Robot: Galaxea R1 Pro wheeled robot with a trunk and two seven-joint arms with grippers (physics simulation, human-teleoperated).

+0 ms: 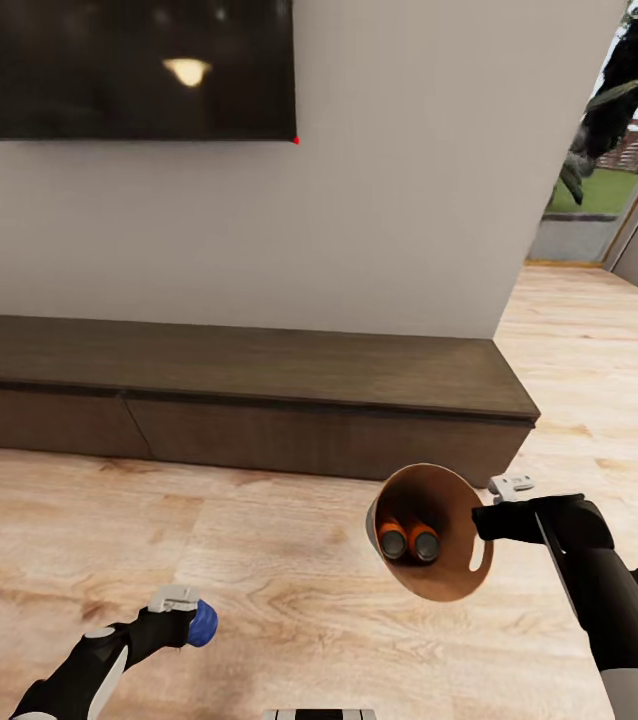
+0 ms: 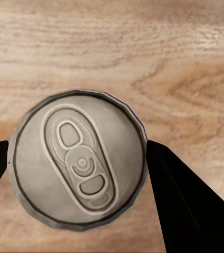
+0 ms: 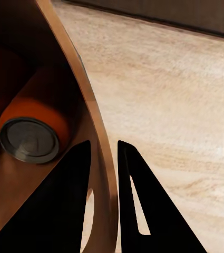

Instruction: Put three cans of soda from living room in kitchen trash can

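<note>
Orange cans: two orange cans [image 1: 408, 540] lie side by side inside the tash can [image 1: 437, 575], silvery ends toward the head camera; in the right wrist view one orange can [image 3: 35, 126] rests on the inner wall, its grey end facing out.

Tash can: copper-brown, tipped on its side with the mouth toward the robot, held above the wood floor [image 1: 289, 600] in front of the long dark cabinet [image 1: 249, 400], near that cabinet's right end. The slot handle [image 1: 478, 553] is cut through the wall on the side toward the right arm.

Right gripper: the right gripper [image 1: 483, 521] is clamped on the tash can's rim — the right wrist view shows one black finger [image 3: 64, 205] inside the wall and the other outside, with the thin copper edge [image 3: 107, 200] pinched between them.

Blue can: the blue can [image 1: 202, 622] sits in the left gripper [image 1: 191, 618], low over the floor, well apart from the tash can and farther from the cabinet than it. In the left wrist view its silvery top [image 2: 77, 159] with the pull tab faces the camera.

Left gripper: closed on the blue can — a black finger [image 2: 188, 203] presses each side of it.

Beyond the cabinet: a pale wall [image 1: 409, 200] rises behind it, with a black television [image 1: 129, 70] mounted above its left part; past the wall's right end the floor runs on toward an opening with greenery [image 1: 599, 180].
</note>
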